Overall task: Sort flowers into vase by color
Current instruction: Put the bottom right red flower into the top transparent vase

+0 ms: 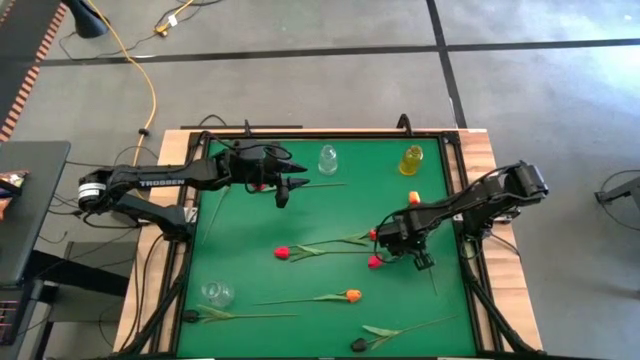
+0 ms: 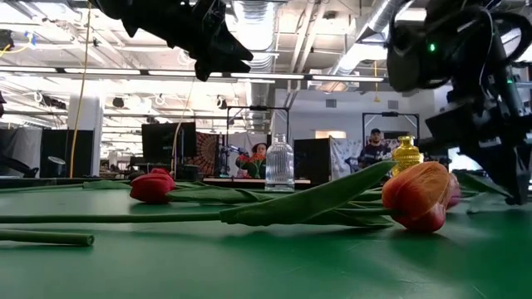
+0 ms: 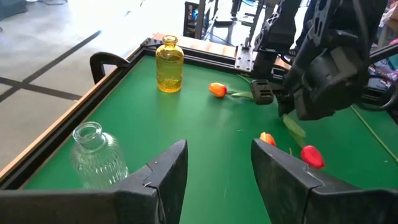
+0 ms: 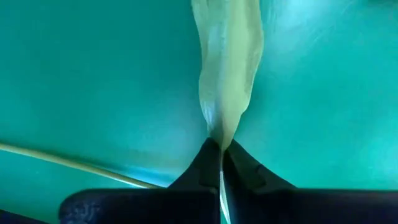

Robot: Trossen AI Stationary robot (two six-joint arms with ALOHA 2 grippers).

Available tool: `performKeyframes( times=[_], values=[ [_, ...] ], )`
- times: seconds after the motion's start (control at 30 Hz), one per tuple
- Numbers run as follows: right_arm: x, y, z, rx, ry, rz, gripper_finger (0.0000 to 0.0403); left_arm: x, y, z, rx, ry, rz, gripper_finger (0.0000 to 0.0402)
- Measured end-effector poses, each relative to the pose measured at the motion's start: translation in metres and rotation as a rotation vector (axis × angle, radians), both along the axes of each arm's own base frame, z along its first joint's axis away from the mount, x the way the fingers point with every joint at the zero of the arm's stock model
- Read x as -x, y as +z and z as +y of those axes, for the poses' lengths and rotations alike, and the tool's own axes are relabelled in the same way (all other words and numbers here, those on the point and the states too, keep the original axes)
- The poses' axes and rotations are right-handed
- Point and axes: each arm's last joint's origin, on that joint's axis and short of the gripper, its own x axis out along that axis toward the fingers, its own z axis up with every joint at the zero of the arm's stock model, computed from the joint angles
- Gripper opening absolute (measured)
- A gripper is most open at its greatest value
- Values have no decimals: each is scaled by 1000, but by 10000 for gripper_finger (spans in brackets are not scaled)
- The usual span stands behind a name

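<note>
Tulips lie scattered on the green mat: a red one (image 1: 282, 253), a red one (image 1: 375, 262) beside my right gripper, an orange one (image 1: 352, 296), a dark one (image 1: 358, 345), another orange one (image 1: 414, 198) near the yellow vase (image 1: 411, 160). A clear vase (image 1: 328, 158) stands at the far edge, and a second clear one (image 1: 217, 293) near left. My right gripper (image 1: 420, 258) is low over the mat at right, shut on a leaf. My left gripper (image 3: 217, 149) hovers open at far left (image 1: 285, 188), with nothing between its fingers. My right gripper pinches a pale green tulip leaf at its narrow base (image 4: 219, 127) between the two fingertips (image 4: 239, 168). It comes from above, pointing down. The leaf runs on beyond the tips over the mat. Whether the flower is lifted does not show.
A raised black frame (image 1: 455, 200) and wooden border surround the mat. A thin stem (image 1: 325, 184) lies by my left gripper toward the clear vase. Another dark tulip (image 1: 192, 316) lies near left. Open mat lies in the middle between the arms.
</note>
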Motion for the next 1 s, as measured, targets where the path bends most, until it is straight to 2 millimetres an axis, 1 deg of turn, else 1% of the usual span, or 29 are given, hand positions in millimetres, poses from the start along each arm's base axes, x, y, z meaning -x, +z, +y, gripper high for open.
performKeyframes(
  times=[0.13, 0.27, 0.33, 0.43, 0.67, 0.77, 0.83, 0.9, 1.0],
  values=[
    [2, 22, -2, -18, -13, -105, 37, 0, 0, 0, -1, 0, -1, 165],
    [12, 54, -6, -47, -55, -266, 35, 0, 0, 0, -1, 0, -1, 165],
    [17, 72, -11, -67, -85, -377, 30, 0, 0, 0, -1, 1, -2, 165],
    [23, 101, -20, -81, -129, -615, 28, 0, 0, 0, -7, 12, -3, 165],
    [34, 168, -48, 15, -242, -1273, 35, 1, 1, 3, -75, 73, 11, 165],
    [34, 193, -59, 49, -286, -1532, 34, 1, 1, 4, -84, 103, 16, 165],
    [33, 206, -68, 79, -322, -1661, 33, 1, 0, 5, -93, 133, 24, 165],
    [27, 211, -78, 102, -364, -1743, 34, 2, -1, 6, -106, 187, 40, 165],
    [13, 211, -93, 112, -447, -1794, 34, 4, -4, 8, -54, 284, 63, 165]
  ],
)
